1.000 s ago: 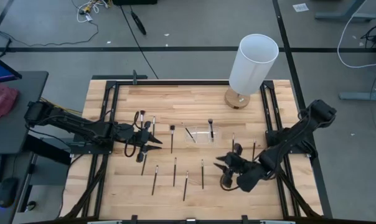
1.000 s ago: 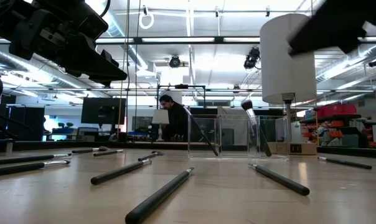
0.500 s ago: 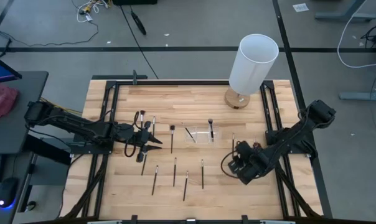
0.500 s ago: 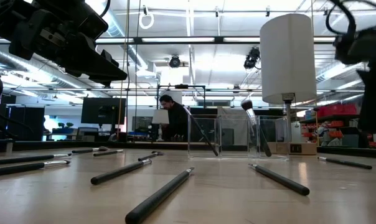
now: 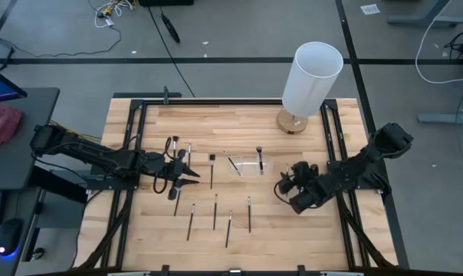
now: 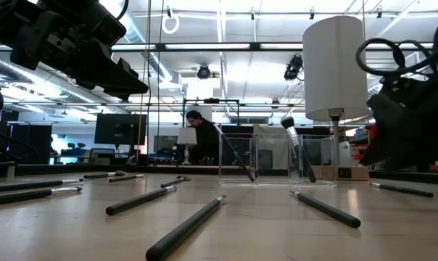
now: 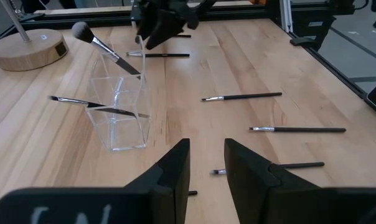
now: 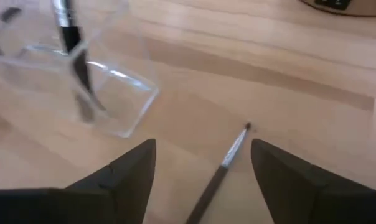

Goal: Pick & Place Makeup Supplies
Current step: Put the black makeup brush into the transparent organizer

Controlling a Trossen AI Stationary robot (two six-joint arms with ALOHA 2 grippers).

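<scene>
The makeup brushes point(image 5: 215, 211) lie scattered flat on the wooden table point(image 5: 216, 123) around the clear holder point(image 5: 247, 165): four in a loose row on the near side of it, a few on the left arm's side, and two slim ones on the right arm's side. They look light, stiff and thin, likely to roll or skid on the smooth wood, so the best hold would be across the dark handle near its middle, clear of the soft bristles.

One brush point(image 8: 222, 163) lies between the wide-spread, empty fingers of the right gripper point(image 8: 203, 171), which hovers above it just beside the holder.

The holder already contains two brushes: a fluffy dark-tipped one point(image 7: 107, 53) leaning upright, and a thin one point(image 7: 91, 104) resting across its rim at a slant.

The left gripper point(image 7: 206, 165) waits on the holder's other side, its fingers narrowly parted with nothing between them. A white lamp point(image 5: 312, 77) stands beyond the holder.
</scene>
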